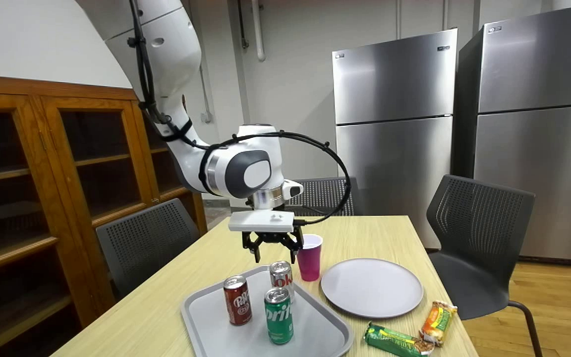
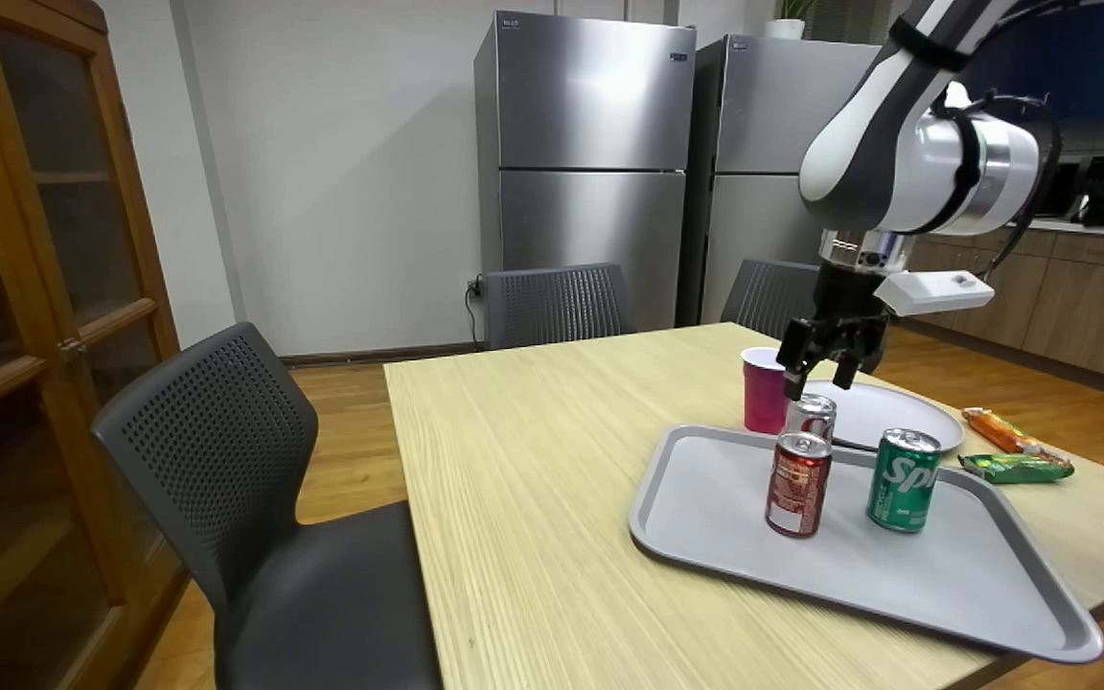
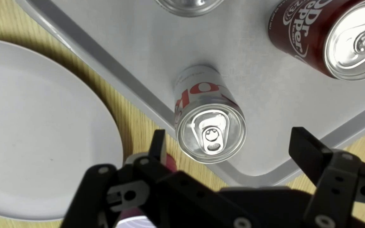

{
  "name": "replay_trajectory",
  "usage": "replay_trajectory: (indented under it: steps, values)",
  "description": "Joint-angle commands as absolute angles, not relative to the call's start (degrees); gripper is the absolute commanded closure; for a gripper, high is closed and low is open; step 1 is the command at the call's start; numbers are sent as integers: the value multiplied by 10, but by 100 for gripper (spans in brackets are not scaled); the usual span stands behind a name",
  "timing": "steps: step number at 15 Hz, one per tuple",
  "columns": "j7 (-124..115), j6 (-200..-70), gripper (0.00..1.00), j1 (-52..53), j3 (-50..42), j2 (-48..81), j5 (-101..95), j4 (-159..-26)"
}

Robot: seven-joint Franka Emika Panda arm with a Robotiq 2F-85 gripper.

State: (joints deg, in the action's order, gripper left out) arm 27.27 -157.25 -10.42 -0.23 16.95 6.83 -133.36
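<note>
My gripper [image 1: 275,259] [image 2: 818,383] [image 3: 228,139] stands open above the tray, its fingers wide apart and nothing between them. Nearest is a silver can with red lettering [image 1: 280,274] [image 2: 812,412] [image 3: 201,91], upright below the jaws near a tray corner; no contact shows. A dark red Dr Pepper can [image 1: 238,300] [image 2: 798,484] [image 3: 306,28] and a green Sprite can [image 1: 279,317] [image 2: 905,479] share the grey tray [image 1: 211,317] [image 2: 705,498] [image 3: 131,47]. Only the silver lid of another can [image 3: 190,6] shows at the wrist view's top edge.
Close beside the tray are a magenta cup [image 1: 310,260] [image 2: 763,388] and a pale round plate [image 1: 372,287] [image 3: 43,126]. A green snack packet [image 1: 397,342] touches an orange one [image 1: 438,322] near the table edge. Dark chairs [image 1: 146,243] [image 2: 217,431] surround the table.
</note>
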Motion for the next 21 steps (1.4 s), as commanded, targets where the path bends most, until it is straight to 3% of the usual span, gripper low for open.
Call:
replay_trajectory:
  steps: [1, 21]
  values:
    - [254, -1565, 0, -106, 7, 194, 60, -1306]
    - [228, -1568, 0, -107, -1, 235, 32, -1283]
